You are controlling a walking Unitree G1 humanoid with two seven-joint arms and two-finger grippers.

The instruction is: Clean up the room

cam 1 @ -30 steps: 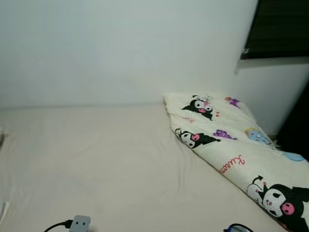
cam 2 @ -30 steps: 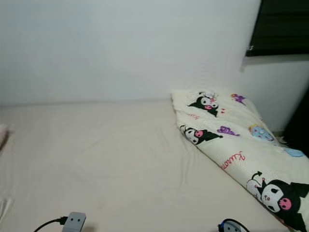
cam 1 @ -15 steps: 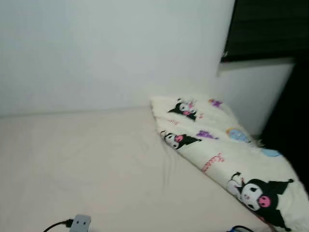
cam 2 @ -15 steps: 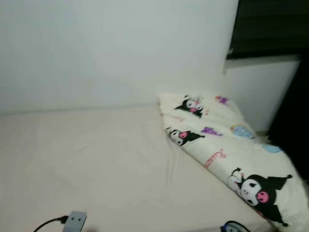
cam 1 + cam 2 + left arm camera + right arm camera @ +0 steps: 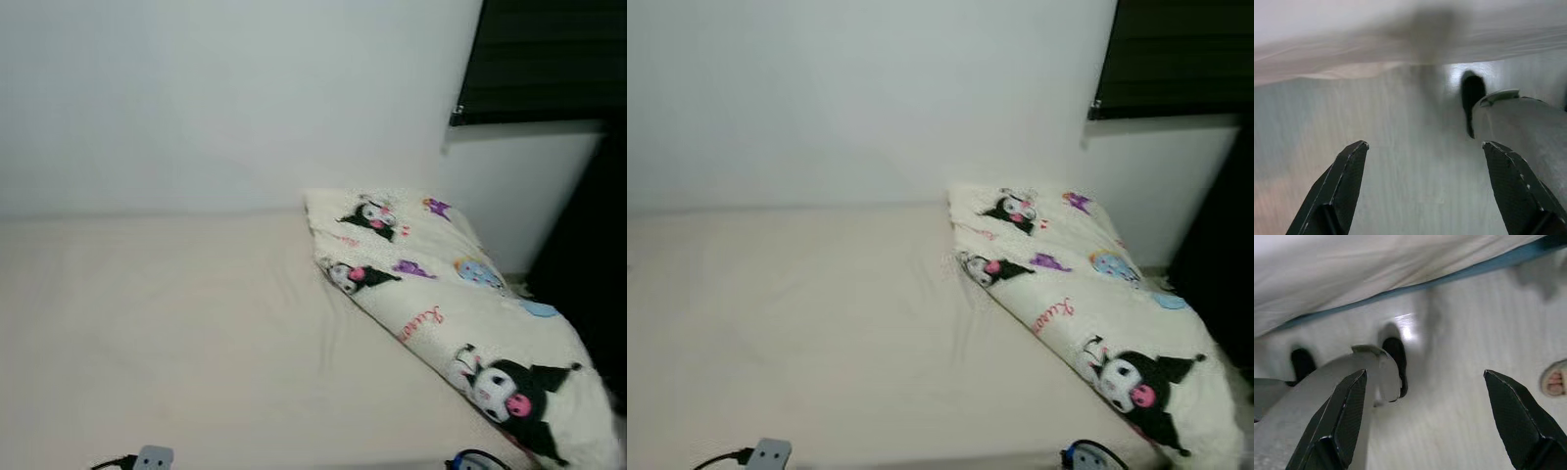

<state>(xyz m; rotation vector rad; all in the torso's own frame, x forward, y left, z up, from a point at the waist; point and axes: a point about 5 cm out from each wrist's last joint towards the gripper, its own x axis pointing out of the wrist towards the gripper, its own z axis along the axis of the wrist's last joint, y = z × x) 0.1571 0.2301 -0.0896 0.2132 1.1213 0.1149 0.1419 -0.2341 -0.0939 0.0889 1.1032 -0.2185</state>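
Note:
A cream blanket (image 5: 446, 313) printed with black-and-pink cartoon figures lies folded along the right side of a bed (image 5: 176, 323) with a plain cream sheet. My left gripper (image 5: 1425, 144) hangs open over a pale floor (image 5: 1400, 186) beside the bed's overhanging sheet (image 5: 1352, 29), with nothing between its fingers. In the right wrist view my right gripper (image 5: 1425, 373) is open too, above the floor by the bed's blue-trimmed edge (image 5: 1459, 271). The grey tops of both wrists (image 5: 155, 457) (image 5: 1087, 457) peek in at the bottom of the eye views.
A white wall (image 5: 225, 98) runs behind the bed. A dark window (image 5: 544, 59) sits at the upper right, with a dark gap (image 5: 588, 284) to the right of the bed. My grey leg (image 5: 1317, 401) stands on the floor, and a pinkish slipper-like thing (image 5: 1555, 379) lies nearby.
The camera has swung to the right and a little down, so the blanket sits further left and shows more of its length. Nothing on the bed has moved.

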